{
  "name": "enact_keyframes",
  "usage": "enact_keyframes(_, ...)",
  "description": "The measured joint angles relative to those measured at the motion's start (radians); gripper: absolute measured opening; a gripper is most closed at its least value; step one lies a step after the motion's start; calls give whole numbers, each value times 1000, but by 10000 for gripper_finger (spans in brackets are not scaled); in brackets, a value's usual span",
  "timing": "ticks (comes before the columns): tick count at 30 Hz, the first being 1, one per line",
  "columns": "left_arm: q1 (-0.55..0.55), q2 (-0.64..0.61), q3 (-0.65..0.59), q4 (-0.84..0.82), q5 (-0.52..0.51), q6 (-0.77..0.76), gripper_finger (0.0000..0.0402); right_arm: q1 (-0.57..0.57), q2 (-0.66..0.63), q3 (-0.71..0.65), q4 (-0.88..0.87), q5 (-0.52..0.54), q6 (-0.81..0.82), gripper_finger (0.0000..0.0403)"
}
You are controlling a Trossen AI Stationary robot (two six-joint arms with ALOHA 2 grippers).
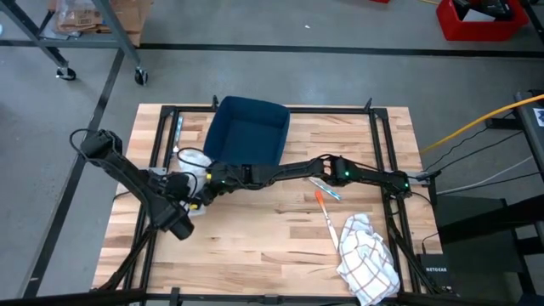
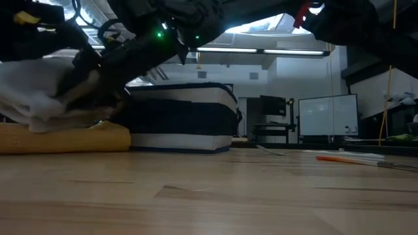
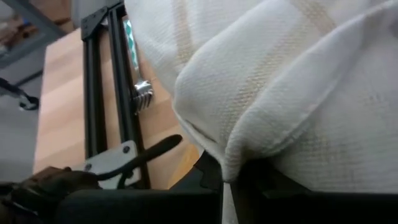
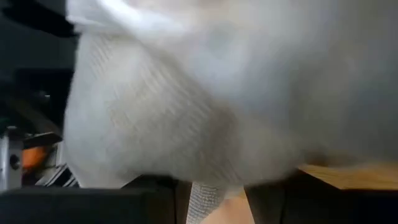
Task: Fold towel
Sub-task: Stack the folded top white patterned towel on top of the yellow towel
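On the left side of the wooden desk (image 1: 255,229), in the high view, the left arm comes from the left edge and bends down toward the middle-left part. Its left gripper (image 1: 194,189) sits just beside a small white towel (image 1: 192,159), which lies near the left bar of the black frame (image 1: 161,136), in front of the dark blue bin (image 1: 248,132). In the left wrist view, the cream cloth with pale stripes fills most of the picture, and a fold of it goes down between the dark fingers (image 3: 261,186), which are clenched on it. A green and silver tool (image 3: 134,62) lies beside the frame bar there.

The right arm reaches from the right side across the middle of the desk, and the right gripper (image 1: 212,177) meets the same towel from the other side, very near the left gripper. In the right wrist view the white cloth covers nearly everything and a piece of it hangs between the fingers (image 4: 273,199), which stand partly apart and seem to be grasping the fabric.

In the low view the towel is bunched at the left, lifted a little above a yellow object (image 2: 65,138).

More to the right, an orange-handled utensil (image 1: 324,206) and a light-blue-handled utensil lie on the desk. Near the front right corner lies a second, crumpled cloth with a dark check pattern (image 1: 367,259).
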State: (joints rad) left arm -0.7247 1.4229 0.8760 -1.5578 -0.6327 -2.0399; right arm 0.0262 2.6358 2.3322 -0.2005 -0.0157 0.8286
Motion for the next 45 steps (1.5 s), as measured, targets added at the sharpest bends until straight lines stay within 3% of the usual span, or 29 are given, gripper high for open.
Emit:
enact_keyframes(8,20,0,-19,2,-2,84,22,-4,0,-1,-62,7,14,127)
enact_keyframes(17,35,0,-20,-13,9,106,101,-15,-1,-3,-97,-73,61,127)
enact_keyframes(21,35,0,-20,-13,37,50,115,-21,-1,-3,-110,-87,61,127)
enact_keyframes(25,14,-2,-20,-13,55,-32,100,-20,-1,6,-109,-47,55,127)
enact_keyframes(31,-21,-50,-20,-14,56,-93,70,-20,-2,11,-50,-70,46,127)
enact_keyframes(37,-27,-120,-20,-14,54,-58,49,-14,-2,12,-21,-123,138,127)
enact_keyframes(45,-27,-190,-20,-13,36,-25,15,-6,-2,12,19,-161,136,127)
